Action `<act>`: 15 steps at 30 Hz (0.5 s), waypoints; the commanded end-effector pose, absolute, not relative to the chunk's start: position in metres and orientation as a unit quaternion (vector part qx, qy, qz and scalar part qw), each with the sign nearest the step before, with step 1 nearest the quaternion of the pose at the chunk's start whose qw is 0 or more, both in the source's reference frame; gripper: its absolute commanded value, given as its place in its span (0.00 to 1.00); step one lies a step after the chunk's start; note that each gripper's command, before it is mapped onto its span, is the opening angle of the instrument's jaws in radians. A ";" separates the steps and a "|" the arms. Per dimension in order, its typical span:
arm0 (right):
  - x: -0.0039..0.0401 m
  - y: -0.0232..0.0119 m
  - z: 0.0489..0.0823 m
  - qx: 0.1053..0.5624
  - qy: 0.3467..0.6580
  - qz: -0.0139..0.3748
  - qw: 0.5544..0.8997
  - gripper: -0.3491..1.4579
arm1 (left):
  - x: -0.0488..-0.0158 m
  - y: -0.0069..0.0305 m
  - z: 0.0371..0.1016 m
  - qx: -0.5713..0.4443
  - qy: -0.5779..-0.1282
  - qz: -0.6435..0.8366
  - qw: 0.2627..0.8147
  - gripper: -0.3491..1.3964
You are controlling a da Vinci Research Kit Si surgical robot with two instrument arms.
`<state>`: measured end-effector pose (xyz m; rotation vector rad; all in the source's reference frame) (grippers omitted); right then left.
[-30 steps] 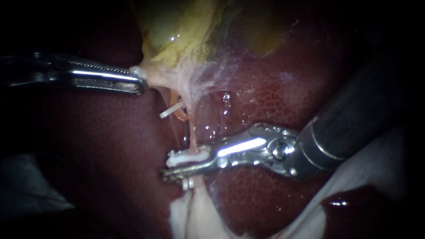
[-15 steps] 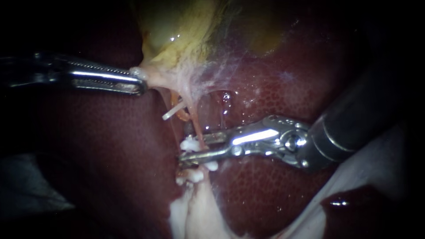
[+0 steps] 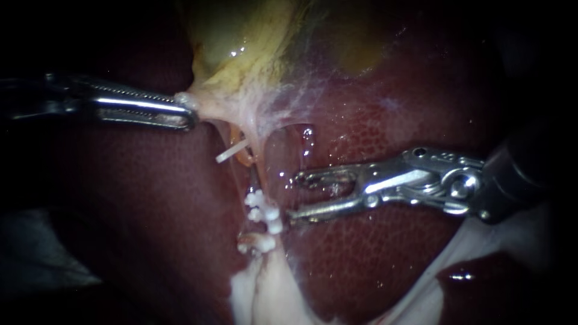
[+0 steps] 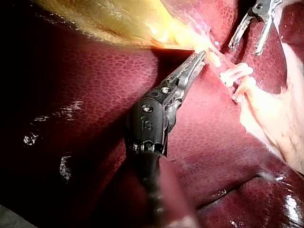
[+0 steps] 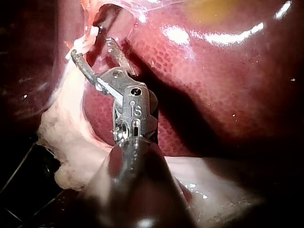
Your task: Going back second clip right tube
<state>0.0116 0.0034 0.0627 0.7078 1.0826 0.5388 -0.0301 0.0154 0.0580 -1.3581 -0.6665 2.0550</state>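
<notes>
Looking through the endoscope view, I see my left instrument coming in from the left, its jaws clenched on the pale neck of the yellow gallbladder. My right instrument comes in from the right with its jaws spread and holding nothing, over the dark red liver. The right tube runs down from the gallbladder neck. It carries two white clips: an upper clip just beside the tip of my right instrument's lower jaw, and a lower clip close under it, above a pale tissue strip. A third clip, thin and slanted, sits higher up, to the left of that tube. The count here is two instruments and three clips. The left wrist view shows the toothed edge of my left instrument gripping tissue at the gallbladder's tapered end. Two clips lie side by side just beyond its tip. My right instrument stands farther off, apart from them, jaws parted. The right wrist view shows my right instrument from behind, with a clear gap between its jaws. One jaw tip lies next to a white clip, and I cannot tell whether they touch. Only one clip is clear here, and my left instrument is out of sight.
</notes>
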 end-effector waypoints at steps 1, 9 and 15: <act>0.0114 0.0033 0.0626 0.322 0.498 0.246 0.766 0.47 | -0.0300 0.0154 0.0580 -0.509 -0.250 0.770 0.290 0.00; 0.0117 0.0031 0.0618 0.298 0.492 0.237 0.783 0.47 | -0.0301 0.0153 0.0581 -0.509 -0.250 0.771 0.290 0.00; 0.0119 0.0030 0.0618 0.295 0.494 0.229 0.785 0.47 | -0.0301 0.0153 0.0581 -0.509 -0.250 0.771 0.290 0.00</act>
